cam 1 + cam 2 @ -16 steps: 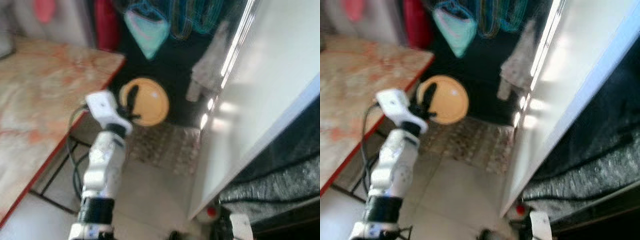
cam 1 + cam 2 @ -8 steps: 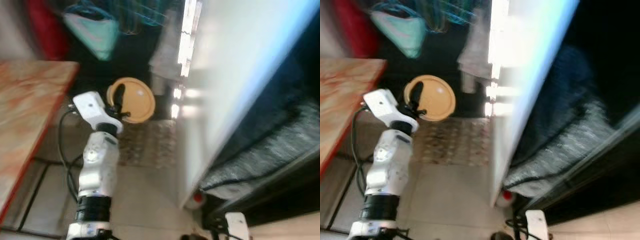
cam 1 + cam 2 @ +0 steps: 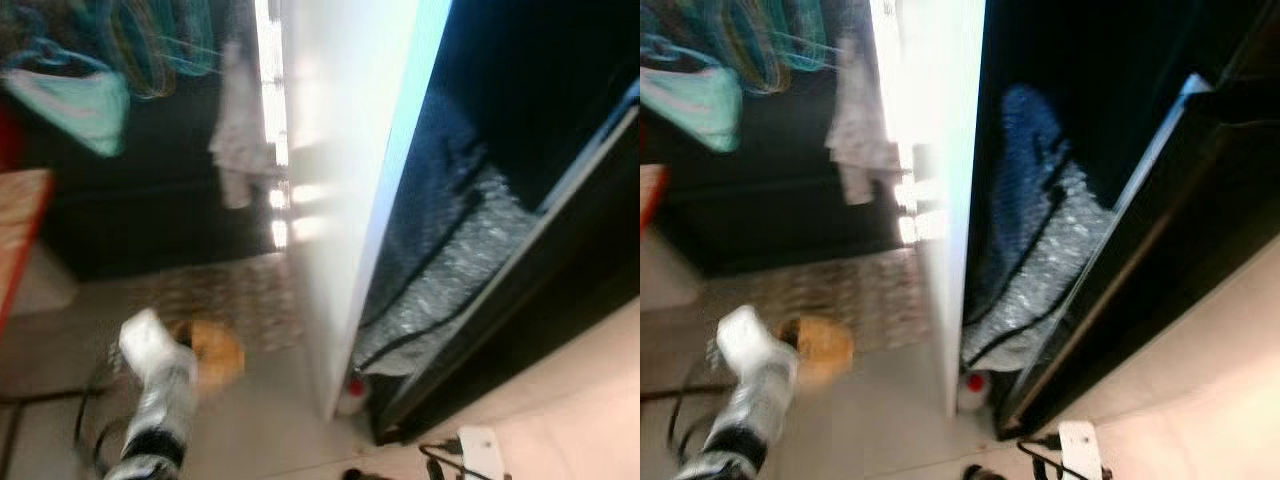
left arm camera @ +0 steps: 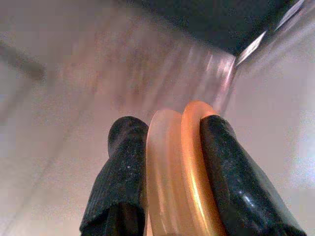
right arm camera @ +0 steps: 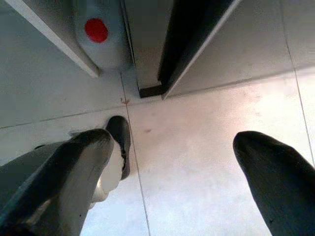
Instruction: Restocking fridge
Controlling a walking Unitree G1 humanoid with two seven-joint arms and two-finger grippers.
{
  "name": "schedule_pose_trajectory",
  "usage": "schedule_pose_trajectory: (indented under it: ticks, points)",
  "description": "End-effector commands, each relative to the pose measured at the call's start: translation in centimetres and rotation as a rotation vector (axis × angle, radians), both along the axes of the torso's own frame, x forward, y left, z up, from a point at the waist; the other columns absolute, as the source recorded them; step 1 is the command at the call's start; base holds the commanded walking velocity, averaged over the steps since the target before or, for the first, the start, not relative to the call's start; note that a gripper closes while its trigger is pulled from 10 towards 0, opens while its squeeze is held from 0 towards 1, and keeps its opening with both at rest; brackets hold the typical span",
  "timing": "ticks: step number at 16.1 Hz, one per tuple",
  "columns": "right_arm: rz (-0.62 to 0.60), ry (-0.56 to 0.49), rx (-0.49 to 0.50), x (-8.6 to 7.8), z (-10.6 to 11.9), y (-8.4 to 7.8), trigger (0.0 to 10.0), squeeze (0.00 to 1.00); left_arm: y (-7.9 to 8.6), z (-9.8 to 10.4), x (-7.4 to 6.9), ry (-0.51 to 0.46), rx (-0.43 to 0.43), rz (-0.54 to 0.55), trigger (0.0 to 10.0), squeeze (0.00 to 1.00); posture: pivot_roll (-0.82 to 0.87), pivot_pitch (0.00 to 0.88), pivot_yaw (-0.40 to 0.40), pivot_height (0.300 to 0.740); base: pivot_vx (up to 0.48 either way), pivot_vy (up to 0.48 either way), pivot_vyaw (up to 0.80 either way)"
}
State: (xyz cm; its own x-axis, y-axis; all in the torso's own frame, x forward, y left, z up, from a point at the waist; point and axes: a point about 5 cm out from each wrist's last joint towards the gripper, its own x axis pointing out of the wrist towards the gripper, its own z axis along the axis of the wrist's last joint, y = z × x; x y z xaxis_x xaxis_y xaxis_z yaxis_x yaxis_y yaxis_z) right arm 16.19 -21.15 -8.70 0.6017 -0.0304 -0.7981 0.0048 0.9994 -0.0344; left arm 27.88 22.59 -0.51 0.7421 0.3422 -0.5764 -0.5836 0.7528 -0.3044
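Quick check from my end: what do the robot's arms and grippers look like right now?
The left arm is silver-white with a black band and a dark cable beside it, blurred. The left gripper has two rounded, textured black fingers. The right gripper has two smooth dark fingers.

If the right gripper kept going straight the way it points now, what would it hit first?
Most likely the bare tiled floor: the right gripper, fingers spread, points down at it. The bottle with the red cap lies off that line, though depth is hard to judge.

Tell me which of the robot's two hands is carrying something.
The left hand: its fingers clamp an orange plate edge-on. The right hand hangs open above the floor.
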Motion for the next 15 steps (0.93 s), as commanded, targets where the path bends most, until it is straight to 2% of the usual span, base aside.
schedule_pose_trajectory:
  ticks: [1, 2, 6, 9, 12, 15]
  points:
    - [-0.010, 0.035, 0.015, -1.0, -0.5, 0.2, 10.0, 0.00, -1.1, -1.8, -1.3, 0.072, -0.055, -0.089, 10.0, 0.00, -0.05, 0.152, 0.035, 0.740, 0.000, 0.000, -0.77]
    - [-0.009, 0.037, 0.015, -1.0, -0.5, 0.2, 10.0, 0.00, -1.7, -2.9, -2.2, 0.108, -0.078, -0.138, 10.0, 0.00, -0.05, 0.152, 0.035, 0.740, 0.000, 0.000, -0.77]
    - [-0.006, 0.044, 0.013, -1.0, -0.5, 0.1, 10.0, 0.00, -2.5, -4.8, -4.3, 0.157, -0.188, -0.106, 10.0, 0.00, -0.05, 0.153, 0.036, 0.740, 0.000, 0.000, -0.77]
    - [-0.003, 0.049, 0.012, -1.1, -0.6, 0.2, 10.0, 0.00, -2.0, -5.9, -6.1, 0.202, -0.282, 0.016, 10.0, 0.00, -0.06, 0.149, 0.046, 0.740, 0.000, 0.000, -0.77]
    - [-0.010, 0.050, 0.011, -1.3, -0.6, 0.3, 10.0, 0.00, -1.4, -6.3, -7.0, 0.221, -0.284, 0.061, 10.0, 0.00, -0.06, 0.142, 0.048, 0.740, 0.000, 0.000, -0.19]
    - [-0.008, 0.055, 0.004, -1.4, -0.7, 0.3, 10.0, 0.00, -1.9, -6.6, -7.4, 0.236, -0.277, 0.038, 10.0, 0.00, -0.06, 0.132, 0.049, 0.740, 0.000, 0.000, 0.00]
